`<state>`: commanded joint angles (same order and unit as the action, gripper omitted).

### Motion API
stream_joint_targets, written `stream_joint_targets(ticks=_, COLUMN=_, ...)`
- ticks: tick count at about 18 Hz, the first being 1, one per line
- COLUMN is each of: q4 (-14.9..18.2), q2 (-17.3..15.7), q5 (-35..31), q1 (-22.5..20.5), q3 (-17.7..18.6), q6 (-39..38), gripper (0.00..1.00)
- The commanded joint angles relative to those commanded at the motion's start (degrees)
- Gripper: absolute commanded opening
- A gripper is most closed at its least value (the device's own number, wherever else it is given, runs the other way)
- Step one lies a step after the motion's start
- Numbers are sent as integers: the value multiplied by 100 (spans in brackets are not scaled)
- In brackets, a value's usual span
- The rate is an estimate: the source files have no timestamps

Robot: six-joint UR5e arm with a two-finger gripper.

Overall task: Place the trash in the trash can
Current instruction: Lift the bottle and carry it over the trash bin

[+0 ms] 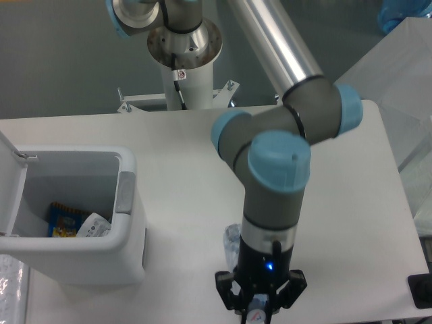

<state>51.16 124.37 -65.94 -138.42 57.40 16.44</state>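
Right now you are looking down on a smooth white table (182, 155) with rounded corners, backed at 12 o'clock by a flat grey wall (61, 61) and the arm's white pedestal (185, 81). Its 6 o'clock edge runs just under the tool, while bare tabletop spreads between the arm and the bin. At 9 o'clock sits the trash can (125, 236), boxy white plastic with rounded corners and a grey panel (124, 193) on its rim; its hinged lid (10, 182) stands open and a blue-and-yellow wrapper (64, 221) lies inside. The polished metal arm descends from 12 o'clock to the gripper (258, 314) at 6 o'clock. You can see the clear, crinkled bottle (231, 244) peeking out left of the wrist, near the table's front edge; whether the black fingers are clenched on it, you cannot tell.
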Motion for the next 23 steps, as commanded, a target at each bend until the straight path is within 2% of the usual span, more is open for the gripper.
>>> stream_joint_targets(ticks=3, q4=-229, q2=-88, q5=440, q1=-88, q3=-44, q6=18, gripper=29)
stream_joint_targets(ticks=6, q4=-230, q2=-281, q5=914, q1=-150, q3=-44, q6=18, gripper=29)
stream_joint_targets(ticks=7, q4=-230, q2=-360, q5=1055, q1=-159, q3=-44, q6=18, gripper=27)
stream_joint_targets(ticks=9, q4=-230, q2=-413, q5=1398, q1=-150, q3=-36, q6=9, gripper=16)
stream_joint_targets(ticks=11, q4=-230, q2=-483, q5=1609, q1=-132, q3=26, q6=-18, gripper=11)
stream_joint_targets(ticks=13, q4=-221, q2=-641, q5=1672, q1=-97, q3=52, q6=-44, gripper=11)
stream_joint_targets(ticks=17, q4=-230, q2=-756, q5=1715, q1=60, q3=52, q6=-202, gripper=11)
stream_joint_targets(ticks=19, q4=-221, q2=-967, q5=1995, q1=61, q3=52, q6=-351, gripper=11)
stream_joint_targets(ticks=21, q4=-221, q2=-1028, q5=2303, q1=61, q3=52, q6=-491, gripper=11)
stream_joint_targets(ticks=23, q4=-221, q2=-1230, q5=2375, q1=70, q3=157, q6=-624, gripper=10)
